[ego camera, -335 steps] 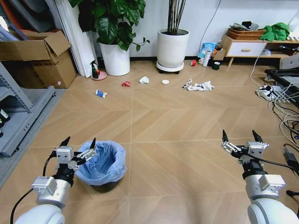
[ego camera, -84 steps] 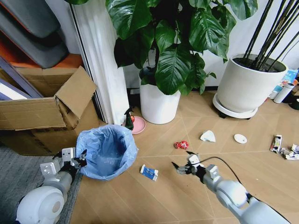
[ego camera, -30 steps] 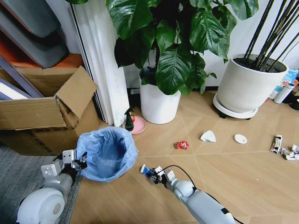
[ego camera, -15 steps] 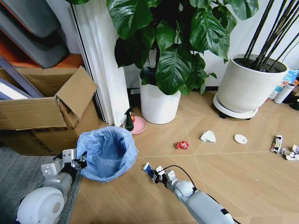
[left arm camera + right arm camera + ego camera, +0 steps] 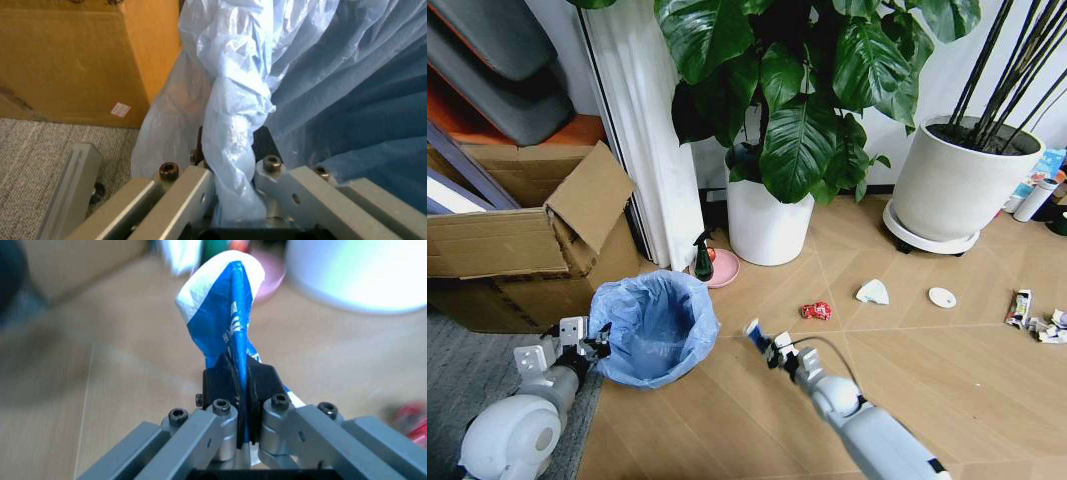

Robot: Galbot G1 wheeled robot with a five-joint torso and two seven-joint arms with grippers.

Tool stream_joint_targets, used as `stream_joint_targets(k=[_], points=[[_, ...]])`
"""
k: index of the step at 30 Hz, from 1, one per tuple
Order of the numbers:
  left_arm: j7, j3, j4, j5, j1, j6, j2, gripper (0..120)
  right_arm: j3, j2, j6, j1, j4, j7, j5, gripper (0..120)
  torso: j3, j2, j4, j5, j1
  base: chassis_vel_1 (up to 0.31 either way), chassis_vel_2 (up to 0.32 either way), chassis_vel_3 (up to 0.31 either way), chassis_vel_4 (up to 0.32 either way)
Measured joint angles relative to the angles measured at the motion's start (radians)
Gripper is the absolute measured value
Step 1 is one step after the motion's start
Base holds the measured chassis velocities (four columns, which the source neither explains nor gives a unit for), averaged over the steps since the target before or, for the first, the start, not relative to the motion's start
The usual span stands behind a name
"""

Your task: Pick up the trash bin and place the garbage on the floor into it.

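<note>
Between the trash bin (image 5: 655, 330) and the red wrapper (image 5: 815, 311), just above the floor (image 5: 927, 380), the right end effector (image 5: 765, 343) holds a small white-and-blue packet (image 5: 223, 315), its jaws clamped on the packet's lower end. In the right wrist view the packet stands up out of the jaws, thin and flattened where it is pinched and fuller at the free top. It looks very light and soft, so a modest squeeze should be enough. Its glossy surface may be slippery, and the floppy top could swing during a fast move. The hold on its narrow end seems sound for a short carry.

The trash bin hangs just above the floor beside the cardboard box (image 5: 517, 230), to the robot's left of the packet. The left end effector (image 5: 579, 342) is at its near rim, jaws closed on a bunched fold of the blue bag (image 5: 233, 125). The plastic is thin and crinkly and could slide or tear as it alone takes the load. The grip has no stiff rim inside it, but the bin, nearly empty, should be light enough to carry from that one point, though it may tilt.

More litter lies well apart towards the robot's right: a pale tissue (image 5: 872, 292), a white disc (image 5: 942, 297), a small carton (image 5: 1019, 306) and crumpled paper (image 5: 1055, 328) at the edge of view. All look light; the flat disc will be hardest to pinch.
</note>
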State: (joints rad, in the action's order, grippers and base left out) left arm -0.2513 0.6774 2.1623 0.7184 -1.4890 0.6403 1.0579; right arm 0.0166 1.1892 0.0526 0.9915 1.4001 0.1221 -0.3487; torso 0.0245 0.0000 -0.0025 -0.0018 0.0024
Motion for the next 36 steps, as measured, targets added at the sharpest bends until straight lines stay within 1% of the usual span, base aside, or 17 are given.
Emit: stream_joint_targets(k=[3, 4, 6, 7, 9, 10, 13, 16, 18, 20, 21, 23, 26, 28, 30, 32, 36], points=[[-0.001, -0.019, -0.015, 0.023, 0.012, 0.010, -0.027, 0, 0.049, -0.082, 0.020, 0.012, 0.160, -0.021, -0.047, 0, 0.000, 0.000, -0.0001, -0.0003, 0.000, 0.000, 0.000, 0.000, 0.000], [-0.001, -0.019, -0.015, 0.023, 0.012, 0.010, -0.027, 0, 0.049, -0.082, 0.020, 0.012, 0.160, -0.021, -0.047, 0, 0.000, 0.000, -0.0001, -0.0003, 0.000, 0.000, 0.000, 0.000, 0.000], [0.001, -0.040, -0.026, 0.040, 0.024, 0.020, -0.049, 0, 0.069, -0.139, 0.046, 0.013, 0.283, -0.037, -0.100, 0, 0.000, 0.000, -0.0001, -0.0001, 0.000, 0.000, 0.000, 0.000, 0.000], [0.001, -0.040, -0.026, 0.040, 0.024, 0.020, -0.049, 0, 0.069, -0.139, 0.046, 0.013, 0.283, -0.037, -0.100, 0, 0.000, 0.000, -0.0001, -0.0001, 0.000, 0.000, 0.000, 0.000, 0.000], [0.013, -0.065, -0.045, 0.050, 0.048, 0.029, -0.076, 0, 0.077, -0.186, 0.075, 0.002, 0.394, -0.048, -0.151, 0, 0.000, 0.000, -0.0001, -0.0001, 0.000, 0.000, 0.000, 0.000, 0.000], [0.013, -0.065, -0.045, 0.050, 0.048, 0.029, -0.076, 0, 0.077, -0.186, 0.075, 0.002, 0.394, -0.048, -0.151, 0, 0.000, 0.000, -0.0001, -0.0001, 0.000, 0.000, 0.000, 0.000, 0.000], [0.037, -0.111, -0.084, 0.063, 0.107, 0.041, -0.124, 0, 0.057, -0.231, 0.112, -0.033, 0.507, -0.053, -0.220, 0, 0.000, 0.000, -0.0001, 0.0000, 0.000, 0.000, 0.000, 0.000, 0.000], [0.051, -0.147, -0.112, 0.064, 0.152, 0.047, -0.145, 0, 0.022, -0.241, 0.129, -0.064, 0.553, -0.055, -0.257, 0, 0.000, 0.000, -0.0001, 0.0000, 0.000, 0.000, 0.000, 0.000, 0.000], [0.053, -0.156, -0.120, 0.064, 0.163, 0.048, -0.149, 0, 0.012, -0.241, 0.133, -0.073, 0.561, -0.057, -0.266, 0, 0.000, 0.000, -0.0002, -0.0002, 0.000, 0.000, 0.000, 0.000, 0.000], [0.062, -0.200, -0.150, 0.065, 0.214, 0.052, -0.157, 0, -0.063, -0.236, 0.154, -0.130, 0.594, -0.078, -0.325, 0, 0.000, 0.000, -0.0001, -0.0003, 0.000, 0.000, 0.000, 0.000, 0.000], [0.062, -0.200, -0.150, 0.065, 0.214, 0.052, -0.157, 0, -0.063, -0.236, 0.154, -0.130, 0.594, -0.078, -0.325, 0, 0.000, 0.000, -0.0001, -0.0003, 0.000, 0.000, 0.000, 0.000, 0.000], [0.065, -0.231, -0.164, 0.072, 0.255, 0.058, -0.157, 0, -0.144, -0.220, 0.167, -0.190, 0.598, -0.099, -0.359, 0, 0.000, 0.000, 0.0000, -0.0003, 0.000, 0.000, 0.000, 0.000, 0.000], [0.063, -0.250, -0.174, 0.084, 0.287, 0.063, -0.156, 0, -0.217, -0.200, 0.171, -0.244, 0.590, -0.108, -0.370, 0, 0.000, 0.000, 0.0000, -0.0003, 0.000, 0.000, 0.000, 0.000, 0.000], [0.061, -0.253, -0.178, 0.088, 0.296, 0.066, -0.155, 0, -0.247, -0.190, 0.172, -0.264, 0.582, -0.112, -0.376, 0, 0.000, 0.000, -0.0002, -0.0004, 0.000, 0.000, 0.000, 0.000, 0.000], [0.058, -0.255, -0.184, 0.095, 0.310, 0.071, -0.156, 0, -0.323, -0.151, 0.171, -0.317, 0.544, -0.119, -0.381, 0, 0.000, 0.000, 0.0001, -0.0002, 0.000, 0.000, 0.000, 0.000, 0.000], [0.057, -0.253, -0.186, 0.098, 0.312, 0.074, -0.156, 0, -0.359, -0.122, 0.171, -0.342, 0.518, -0.121, -0.381, 0, 0.000, 0.000, 0.0002, -0.0003, 0.000, 0.000, 0.000, 0.000, 0.000], [0.062, -0.238, -0.186, 0.103, 0.301, 0.076, -0.161, 0, -0.390, -0.098, 0.182, -0.355, 0.484, -0.134, -0.374, 0, 0.000, 0.000, 0.0001, -0.0003, 0.000, 0.000, 0.000, 0.000, 0.000]])
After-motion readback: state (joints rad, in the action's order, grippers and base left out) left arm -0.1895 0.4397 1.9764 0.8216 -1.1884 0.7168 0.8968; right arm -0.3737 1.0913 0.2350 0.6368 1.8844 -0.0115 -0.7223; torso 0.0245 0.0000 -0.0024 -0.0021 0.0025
